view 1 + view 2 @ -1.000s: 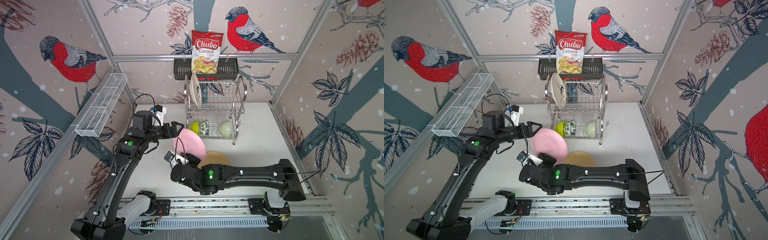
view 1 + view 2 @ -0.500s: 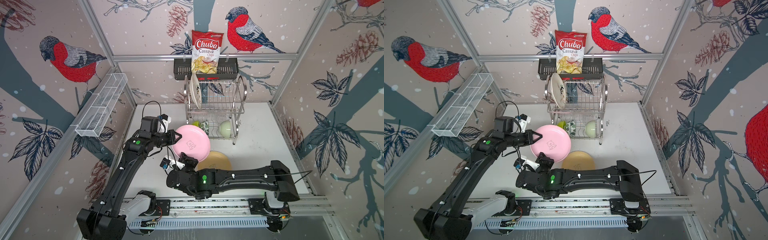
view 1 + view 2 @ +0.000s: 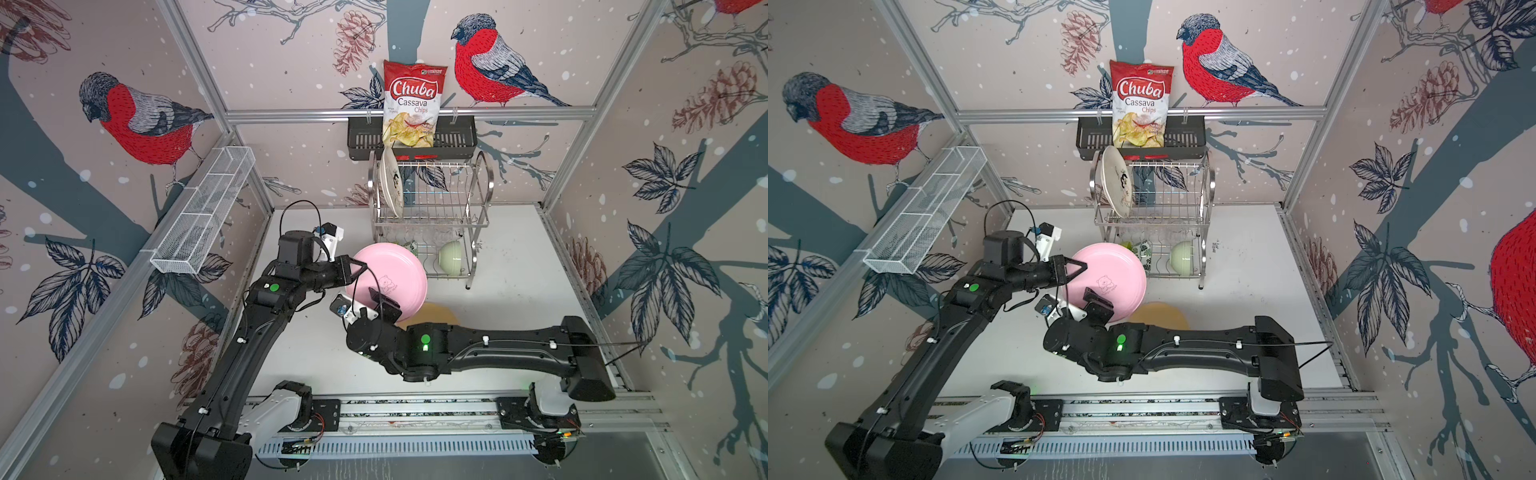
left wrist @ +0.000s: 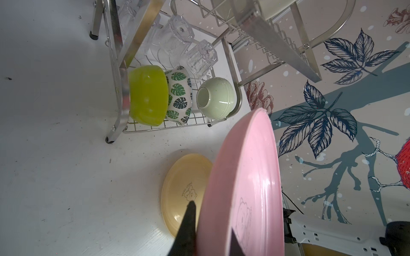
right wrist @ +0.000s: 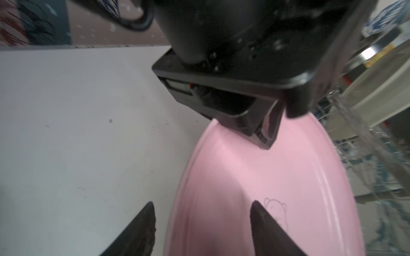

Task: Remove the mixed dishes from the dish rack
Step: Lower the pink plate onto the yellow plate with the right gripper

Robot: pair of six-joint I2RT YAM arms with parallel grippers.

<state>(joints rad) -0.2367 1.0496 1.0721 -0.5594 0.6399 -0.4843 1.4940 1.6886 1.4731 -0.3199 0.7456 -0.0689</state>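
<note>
Gripping the pink plate (image 3: 395,276) by its rim, the left gripper (image 3: 360,268) is clamped tight, one finger on each face; the left wrist view confirms this. The plate is held clear of the table (image 3: 511,257), tilted, just in front of the left end of the dish rack (image 3: 432,216).

The right gripper (image 5: 202,206) sits at the plate's near rim with its jaws spread wide. One finger is over the plate's face and the other over bare table, with no pinch on the plate.

The tan plate (image 4: 184,188) lies flat on the table, partly under the pink one.

In the rack's lower tier:
- lime bowl (image 4: 147,95)
- leaf-patterned bowl (image 4: 179,95)
- pale green bowl (image 4: 216,97)
- clear tumblers (image 4: 200,57), behind the bowls

In the upper tier, the cream plate (image 3: 390,183) stands on edge at the left end.
</note>
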